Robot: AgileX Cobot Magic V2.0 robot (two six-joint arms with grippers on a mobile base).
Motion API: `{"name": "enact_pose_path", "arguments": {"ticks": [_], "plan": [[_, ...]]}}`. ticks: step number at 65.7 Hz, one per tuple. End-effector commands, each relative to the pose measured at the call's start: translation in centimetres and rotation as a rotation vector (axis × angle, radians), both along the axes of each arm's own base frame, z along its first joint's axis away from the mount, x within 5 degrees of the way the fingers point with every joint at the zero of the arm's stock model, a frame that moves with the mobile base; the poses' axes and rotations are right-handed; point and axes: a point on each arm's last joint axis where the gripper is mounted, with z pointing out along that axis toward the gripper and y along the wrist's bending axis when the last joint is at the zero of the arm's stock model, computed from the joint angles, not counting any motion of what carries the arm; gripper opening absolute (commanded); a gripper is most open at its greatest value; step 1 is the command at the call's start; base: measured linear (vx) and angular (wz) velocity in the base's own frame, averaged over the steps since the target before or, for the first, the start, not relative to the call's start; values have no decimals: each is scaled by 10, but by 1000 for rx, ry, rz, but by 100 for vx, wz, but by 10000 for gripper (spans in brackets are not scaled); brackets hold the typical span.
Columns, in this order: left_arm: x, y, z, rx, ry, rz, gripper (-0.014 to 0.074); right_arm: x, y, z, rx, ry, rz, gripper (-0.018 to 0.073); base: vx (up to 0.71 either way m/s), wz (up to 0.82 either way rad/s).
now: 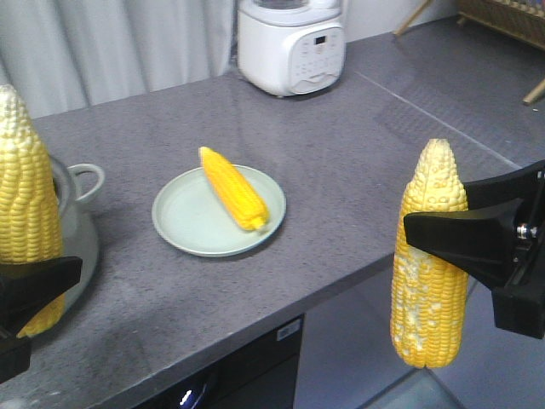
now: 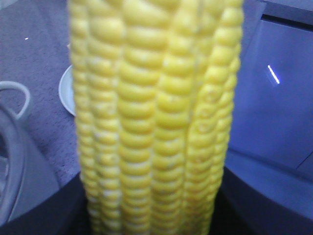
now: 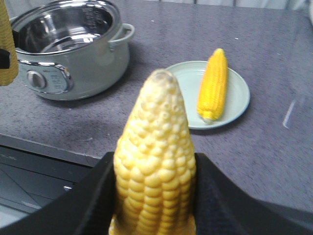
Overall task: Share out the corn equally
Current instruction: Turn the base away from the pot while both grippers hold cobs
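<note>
One corn cob (image 1: 232, 188) lies across a pale green plate (image 1: 183, 220) in the middle of the grey counter; the right wrist view shows the same cob (image 3: 213, 84) on the plate (image 3: 238, 90). My left gripper (image 1: 21, 298) is shut on a second cob (image 1: 25, 200), held upright at the far left over the pot; it fills the left wrist view (image 2: 156, 117). My right gripper (image 1: 443, 240) is shut on a third upright cob (image 1: 430, 256) with whitish patches, held off the counter's front edge; that cob (image 3: 155, 166) sits between the black fingers (image 3: 98, 196).
A steel pot (image 3: 73, 49) with handles stands at the counter's left, empty inside. A white cooker appliance (image 1: 291, 43) sits at the back. The counter's front edge (image 1: 341, 285) drops to dark cabinets below.
</note>
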Motion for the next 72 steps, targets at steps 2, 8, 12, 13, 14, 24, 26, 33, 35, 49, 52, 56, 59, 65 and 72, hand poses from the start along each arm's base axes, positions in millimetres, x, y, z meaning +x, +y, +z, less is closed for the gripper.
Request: {"name": "enact_pose_path", "arguments": {"ticks": [2,8,12,13,14,24,26,33,35,49,52,56,59,65,72], "plan": [[1,-1,15,-56,-85,4,286,-1,-1,14,51,-63,-23,228,0,-37],[1,-1,15,-56,-85,4,286,-1,-1,14,51,-63,-23,228,0,-36],[1,-1,15,-56,-85,4,286,-1,-1,14,51,-63,-23,228,0,-33],[1,-1,15,-56,-85,4,286,-1,-1,14,51,-63,-23,228,0,-33],[1,-1,15,-56,-85,4,286,-1,-1,14,51,-63,-23,228,0,-32],[1,-1,15,-56,-85,4,286,-1,-1,14,51,-63,-23,228,0,-30],[1,-1,15,-56,-85,4,286,-1,-1,14,51,-63,-23,228,0,-28],[1,-1,15,-56,-85,4,286,-1,-1,14,51,-63,-23,228,0,-27],[1,-1,15,-56,-85,4,286,-1,-1,14,51,-63,-23,228,0,-25],[1,-1,15,-56,-85,4,286,-1,-1,14,51,-63,-23,228,0,-24],[1,-1,15,-56,-85,4,286,-1,-1,14,51,-63,-23,228,0,-23],[1,-1,15,-56,-85,4,286,-1,-1,14,51,-63,-23,228,0,-24],[1,-1,15,-56,-85,4,286,-1,-1,14,51,-63,-23,228,0,-24],[1,-1,15,-56,-85,4,286,-1,-1,14,51,-63,-23,228,0,-24],[1,-1,15,-56,-85,4,286,-1,-1,14,51,-64,-24,228,0,-25]]}}
